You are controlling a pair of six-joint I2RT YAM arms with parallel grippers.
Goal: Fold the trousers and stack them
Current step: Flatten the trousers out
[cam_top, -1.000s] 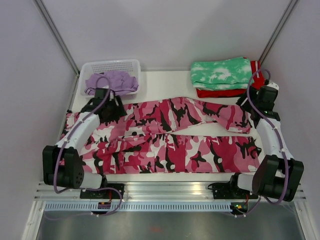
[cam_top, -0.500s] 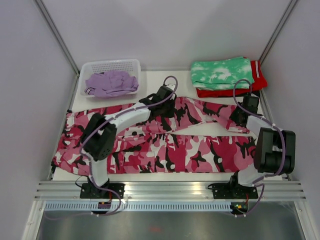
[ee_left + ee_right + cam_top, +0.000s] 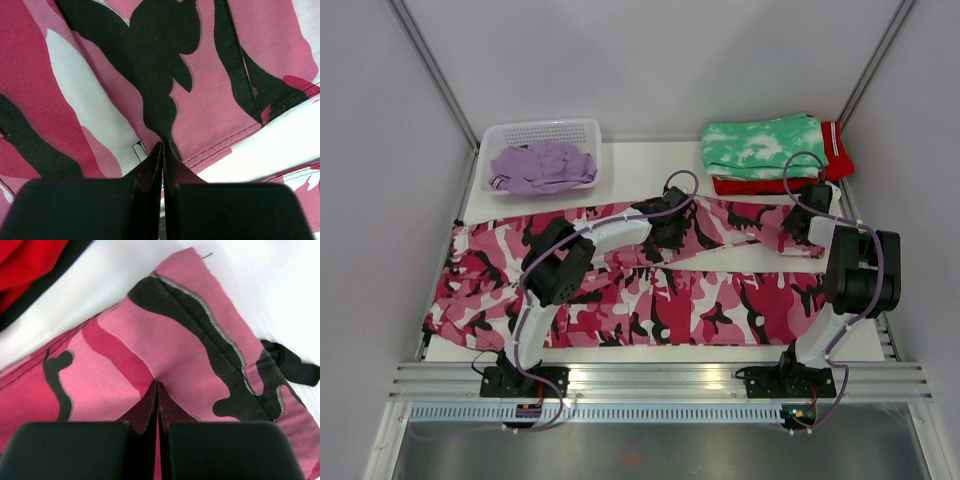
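Camouflage trousers (image 3: 620, 300) lie spread flat in front of the white basket (image 3: 582, 128), their long axis running rightward from it. The lilac trousers (image 3: 542, 165) sit bunched inside it. Right of the basket, our left gripper (image 3: 162, 146) is pinched together on the far leg's near edge, about mid-length. Farthest from the basket, our right gripper (image 3: 157, 385) is pinched together on that leg's hem end. The leg lies bent between them, so we judge it still needs straightening. The fingers hide how many layers each pinch holds.
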